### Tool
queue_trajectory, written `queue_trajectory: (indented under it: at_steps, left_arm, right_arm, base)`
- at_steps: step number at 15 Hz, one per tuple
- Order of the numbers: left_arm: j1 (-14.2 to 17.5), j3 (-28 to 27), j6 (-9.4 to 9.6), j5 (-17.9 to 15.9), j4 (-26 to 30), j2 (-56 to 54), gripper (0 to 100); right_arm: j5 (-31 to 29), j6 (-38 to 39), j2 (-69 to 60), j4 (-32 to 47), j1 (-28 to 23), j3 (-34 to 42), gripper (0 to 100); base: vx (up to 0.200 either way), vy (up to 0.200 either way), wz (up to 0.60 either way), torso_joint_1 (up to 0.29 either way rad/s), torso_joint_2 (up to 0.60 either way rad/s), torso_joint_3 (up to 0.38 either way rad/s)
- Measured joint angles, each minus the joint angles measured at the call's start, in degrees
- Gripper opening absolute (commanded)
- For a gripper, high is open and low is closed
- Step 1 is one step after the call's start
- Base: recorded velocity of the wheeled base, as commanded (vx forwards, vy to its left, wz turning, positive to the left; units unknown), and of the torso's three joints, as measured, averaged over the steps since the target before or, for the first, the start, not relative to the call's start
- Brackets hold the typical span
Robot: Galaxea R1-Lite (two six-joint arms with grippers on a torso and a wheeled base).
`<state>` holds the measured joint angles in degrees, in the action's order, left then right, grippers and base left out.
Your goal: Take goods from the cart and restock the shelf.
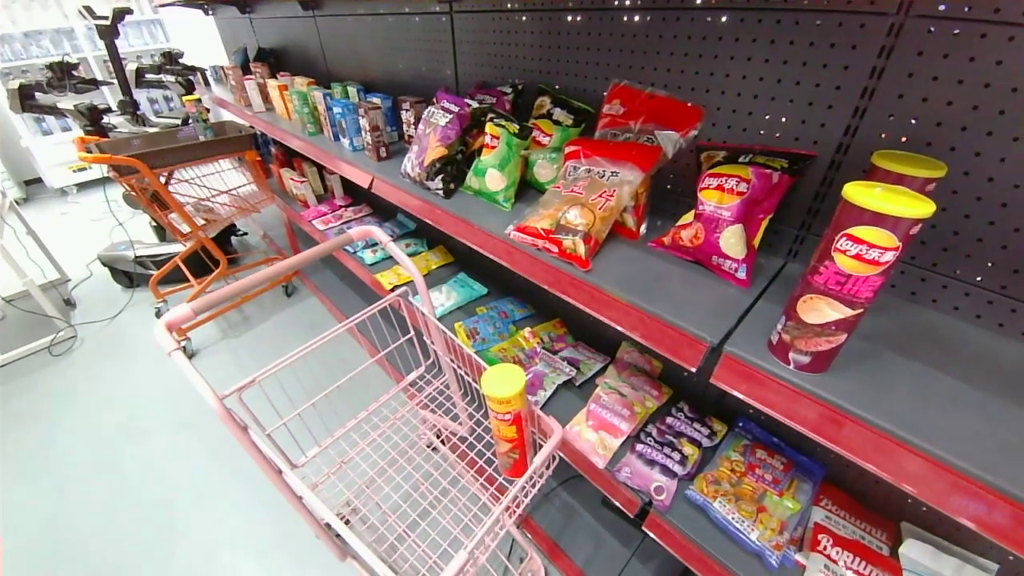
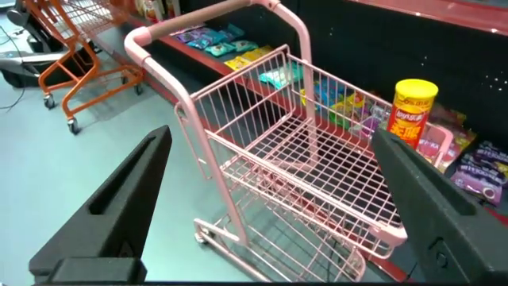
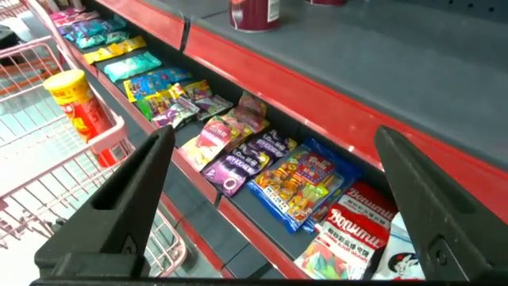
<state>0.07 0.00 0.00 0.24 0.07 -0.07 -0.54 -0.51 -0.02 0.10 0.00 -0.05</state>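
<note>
Standing can, head view: red chip can with a yellow lid, upright inside the pink cart, in the basket corner closest to the shelf.
Shelf, head view: just beside the pink cart. Two maroon cans stand upright on its upper board, higher than the cart's basket.
Orange cart, head view: beyond the pink cart's handle, apart from it.
Left gripper, left wrist view: fingers spread wide, holding nothing, short of the pink cart, facing it; the can sits at the cart's far corner.
Right gripper, right wrist view: fingers spread wide, empty, beside the pink cart, facing snack packets on the lower shelf board; the can is at the cart's near corner.
</note>
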Motion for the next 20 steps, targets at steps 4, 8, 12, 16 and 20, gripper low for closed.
queue_trajectory:
  at_steps: [4, 8, 12, 16, 20]
  left_arm:
    - [0.00, 0.00, 0.00, 0.00, -0.02, 0.00, 100]
    - [0.00, 0.00, 0.00, 0.00, 0.00, 0.00, 100]
    - [0.00, 0.00, 0.00, -0.02, 0.02, 0.00, 100]
    - [0.00, 0.00, 0.00, 0.00, 0.00, 0.00, 100]
    - [0.00, 0.00, 0.00, -0.04, 0.00, 0.00, 100]
  right_arm:
    - [0.00, 0.00, 0.00, -0.02, 0.00, -0.05, 100]
    - [0.00, 0.00, 0.00, -0.02, 0.00, 0.00, 100]
    - [0.02, 0.00, 0.00, 0.00, 0.00, 0.02, 100]
    - [0.00, 0.07, 0.00, 0.00, 0.00, 0.00, 100]
    - [0.00, 0.16, 0.00, -0.02, 0.00, 0.02, 100]
  base:
    - [0.000, 0.000, 0.00, -0.143, 0.38, 0.228]
    - [0.000, 0.000, 0.00, -0.178, 0.47, 0.297]
    - [0.000, 0.000, 0.00, -0.199, 0.54, 0.348]
    - [0.000, 0.000, 0.00, -0.165, 0.53, 0.359]
    - [0.000, 0.000, 0.00, -0.126, 0.48, 0.348]
